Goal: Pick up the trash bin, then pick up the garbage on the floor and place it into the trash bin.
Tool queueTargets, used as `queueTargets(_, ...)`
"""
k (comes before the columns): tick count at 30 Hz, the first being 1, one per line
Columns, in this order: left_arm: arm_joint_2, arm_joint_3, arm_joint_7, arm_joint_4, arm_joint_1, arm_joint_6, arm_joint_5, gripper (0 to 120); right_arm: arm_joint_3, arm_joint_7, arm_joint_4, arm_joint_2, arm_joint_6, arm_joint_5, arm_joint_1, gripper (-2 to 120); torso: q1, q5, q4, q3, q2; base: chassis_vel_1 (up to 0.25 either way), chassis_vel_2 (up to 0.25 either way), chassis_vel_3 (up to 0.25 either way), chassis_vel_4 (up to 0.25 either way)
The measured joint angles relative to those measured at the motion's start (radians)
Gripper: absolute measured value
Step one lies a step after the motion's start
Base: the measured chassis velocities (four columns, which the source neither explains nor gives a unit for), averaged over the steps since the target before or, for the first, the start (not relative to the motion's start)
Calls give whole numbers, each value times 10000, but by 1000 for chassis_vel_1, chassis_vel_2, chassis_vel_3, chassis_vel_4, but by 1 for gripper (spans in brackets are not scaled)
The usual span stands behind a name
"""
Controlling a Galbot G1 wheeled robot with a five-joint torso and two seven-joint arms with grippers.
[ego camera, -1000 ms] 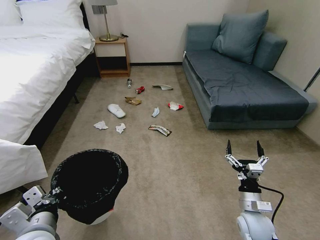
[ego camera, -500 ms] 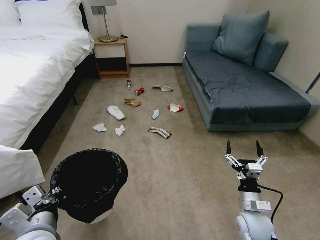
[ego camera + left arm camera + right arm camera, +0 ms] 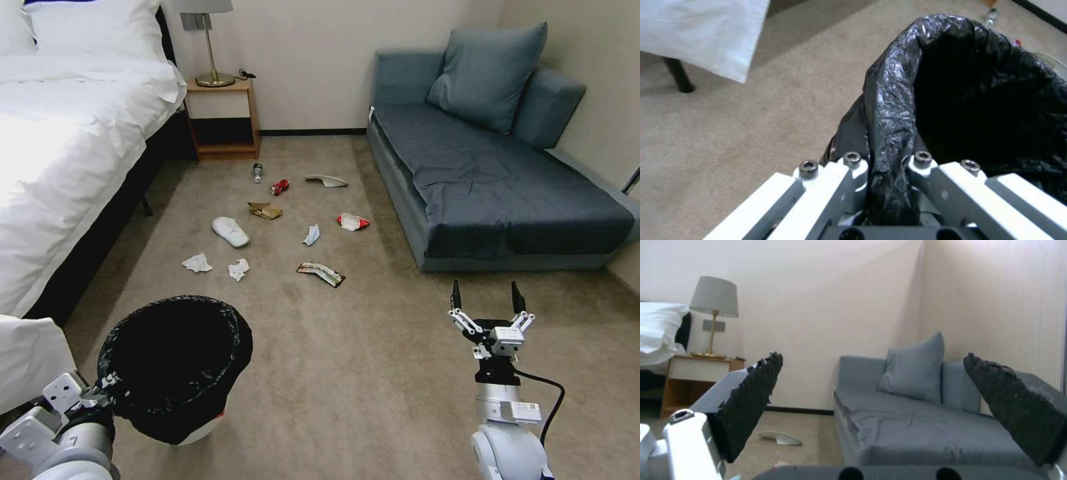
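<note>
We see the trash bin (image 3: 175, 368) lined with a thin, crinkled black plastic bag whose folds catch a glossy sheen; a sliver of smooth white plastic shows below it. The floor (image 3: 360, 373) is matt beige carpet with a short, rough pile. The left gripper (image 3: 882, 186) has smooth white-painted links with dull metal screw heads. The right gripper (image 3: 487, 299) carries matt black pads (image 3: 751, 400) with a coarse, ridged face. The sofa (image 3: 493, 173) wears soft grey-blue cloth, the bed (image 3: 60, 160) smooth white linen, and the nightstand (image 3: 223, 113) is plain wood.
</note>
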Motion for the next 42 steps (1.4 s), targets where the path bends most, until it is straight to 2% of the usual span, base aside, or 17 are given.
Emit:
queueTargets(25,-89,132,38,-90,32,-53,84,5,32,-13,108,53,32,-23,-52,100,-1,0,-1,0,0,-90,87,89,-81)
queueTargets(42,-118,156,147,-129,52,-118,217,5,44,-25,126,36,61,-9,-58,100,-1,-1,0,0,0,-177,176,176,-169)
